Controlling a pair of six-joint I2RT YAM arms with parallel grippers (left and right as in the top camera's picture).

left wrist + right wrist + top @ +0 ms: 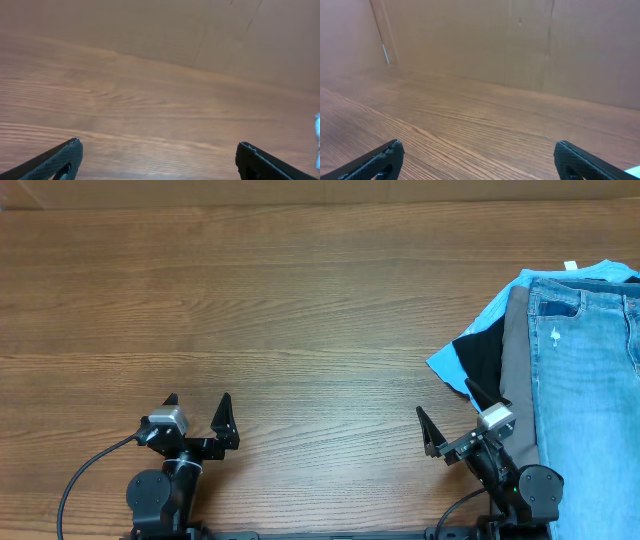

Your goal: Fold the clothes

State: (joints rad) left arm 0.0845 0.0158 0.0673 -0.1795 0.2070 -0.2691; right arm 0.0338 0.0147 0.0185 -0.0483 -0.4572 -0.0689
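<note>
Left claw (197, 402) wide, empty, over the counter (300, 300). Right claw (445, 400) wide too, holding nothing, just beside the clothes (482, 358); jeans (590, 370) on top.

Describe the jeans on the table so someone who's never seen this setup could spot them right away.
Look at the right edge of the wooden table, just past the right claw, where a pile of clothes lies. The jeans are the top layer: pale blue denim with a stitched pocket, while a grey garment, a black garment and a sky-blue garment only peek out along their left side.
</note>
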